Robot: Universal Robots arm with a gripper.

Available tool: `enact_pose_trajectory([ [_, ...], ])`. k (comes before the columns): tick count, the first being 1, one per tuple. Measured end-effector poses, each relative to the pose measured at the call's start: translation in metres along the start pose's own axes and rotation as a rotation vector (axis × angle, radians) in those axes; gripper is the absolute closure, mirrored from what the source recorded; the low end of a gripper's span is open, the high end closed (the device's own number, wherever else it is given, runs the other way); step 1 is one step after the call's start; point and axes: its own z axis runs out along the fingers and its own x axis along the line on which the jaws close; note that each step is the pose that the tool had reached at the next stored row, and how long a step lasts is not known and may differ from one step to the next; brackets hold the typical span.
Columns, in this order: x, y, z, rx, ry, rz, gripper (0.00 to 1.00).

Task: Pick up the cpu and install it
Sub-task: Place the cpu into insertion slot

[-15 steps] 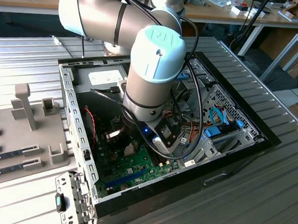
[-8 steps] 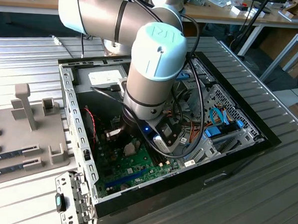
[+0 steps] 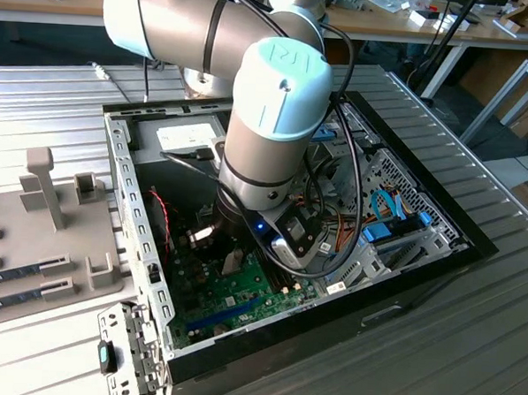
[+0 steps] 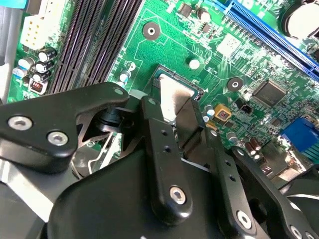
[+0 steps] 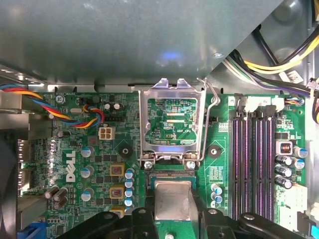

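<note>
Gripping: the gripper (image 5: 172, 211) has its two black fingers (image 4: 158, 144) closed against opposite edges of the cpu (image 5: 172, 199), so the chip sits clamped in the gap between the jaws in both wrist views.
Cpu face: it lies flat, with its dull silver top turned up toward the cameras. In the first wrist view a thin green edge shows on the side nearest the socket frame (image 5: 172, 117).
Cpu place: it is just beside the hinge end of the socket frame, over the socket opening. Whether it is already seated or only held just above the socket cannot be told.
Socket: a dark corner of its rim (image 4: 198, 91) shows past the cpu in the second wrist view, close under the fingertips.
Socket frame: it is swung open and stands up off the motherboard (image 5: 222, 174), and green board shows through its window.
Lever: a thin wire lever (image 5: 212, 114) runs alongside one edge of the socket frame and is also raised.
Memory slots: four long dark slots (image 5: 254, 159) lie side by side beyond the lever side of the socket frame.
Wires: a bundle of coloured wires (image 5: 75, 112) crosses the board on the side of the socket frame away from the memory slots.
Arm: in the exterior view the arm (image 3: 277, 110) reaches steeply down into the open computer case (image 3: 123, 181) that holds the board and the socket frame.
</note>
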Motion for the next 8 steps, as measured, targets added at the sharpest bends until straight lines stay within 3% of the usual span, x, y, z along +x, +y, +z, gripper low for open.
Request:
enact_pose_trajectory([
  [8,0.0000,0.0003,-0.0001,0.0000,0.0002,0.000,0.60],
])
